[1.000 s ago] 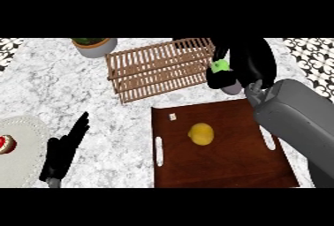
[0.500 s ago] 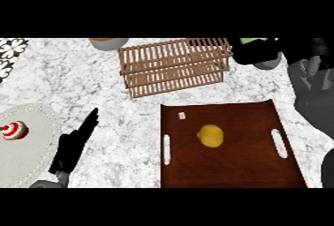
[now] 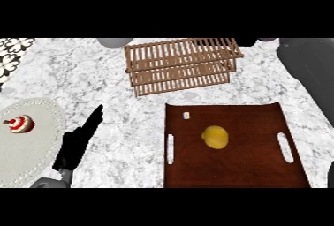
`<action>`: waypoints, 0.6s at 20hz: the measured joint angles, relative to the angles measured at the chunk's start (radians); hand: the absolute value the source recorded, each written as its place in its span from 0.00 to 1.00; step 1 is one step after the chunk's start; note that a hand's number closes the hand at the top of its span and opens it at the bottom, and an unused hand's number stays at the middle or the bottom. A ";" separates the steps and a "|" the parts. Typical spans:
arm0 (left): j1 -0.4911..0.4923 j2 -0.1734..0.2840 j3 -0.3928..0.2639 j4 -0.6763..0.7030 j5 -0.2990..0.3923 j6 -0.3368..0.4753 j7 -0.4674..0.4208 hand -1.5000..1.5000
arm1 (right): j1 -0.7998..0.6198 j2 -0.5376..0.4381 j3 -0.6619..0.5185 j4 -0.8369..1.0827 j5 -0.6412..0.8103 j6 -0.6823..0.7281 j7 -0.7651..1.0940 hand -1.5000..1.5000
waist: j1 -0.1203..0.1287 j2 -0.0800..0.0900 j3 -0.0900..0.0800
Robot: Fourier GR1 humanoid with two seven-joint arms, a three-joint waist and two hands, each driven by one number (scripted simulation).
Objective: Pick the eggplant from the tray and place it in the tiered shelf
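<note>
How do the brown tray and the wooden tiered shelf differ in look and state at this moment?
The tray is a dark, solid, flat board with a handle slot at each side; the tiered shelf is lighter wood made of open slats in stacked levels. The tray carries a yellow item near its middle, while nothing shows on the shelf's slats. The tray lies nearer the view's lower edge, the shelf beyond it. Both are brown, roughly rectangular, and rest on the marble counter.

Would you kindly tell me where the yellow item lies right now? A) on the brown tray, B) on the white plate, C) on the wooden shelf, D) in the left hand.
A: the yellow item lies near the middle of the brown tray, apart from the wooden shelf behind it and untouched by the left hand, which rests open on the counter.
</note>
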 measured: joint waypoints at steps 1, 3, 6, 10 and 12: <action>0.002 -0.003 0.002 0.008 -0.003 0.001 -0.007 0.50 | -0.011 0.013 -0.005 0.048 0.005 0.002 -0.036 1.00 | 0.002 0.001 0.000; -0.020 -0.003 0.011 0.022 -0.002 -0.007 -0.004 0.50 | -0.061 0.048 -0.016 0.148 0.015 0.013 -0.089 1.00 | 0.007 0.004 0.000; -0.032 -0.022 0.006 0.025 -0.012 0.002 0.007 0.50 | -0.099 0.100 -0.033 0.291 0.029 0.001 -0.175 1.00 | 0.012 0.007 0.000; -0.025 -0.019 0.005 0.019 -0.019 -0.011 0.000 0.50 | -0.151 0.173 -0.055 0.468 0.050 -0.019 -0.260 1.00 | 0.021 0.010 0.000; -0.037 -0.024 0.005 0.019 -0.021 -0.014 0.007 0.50 | -0.187 0.209 -0.069 0.553 0.057 -0.027 -0.283 1.00 | 0.027 0.012 0.000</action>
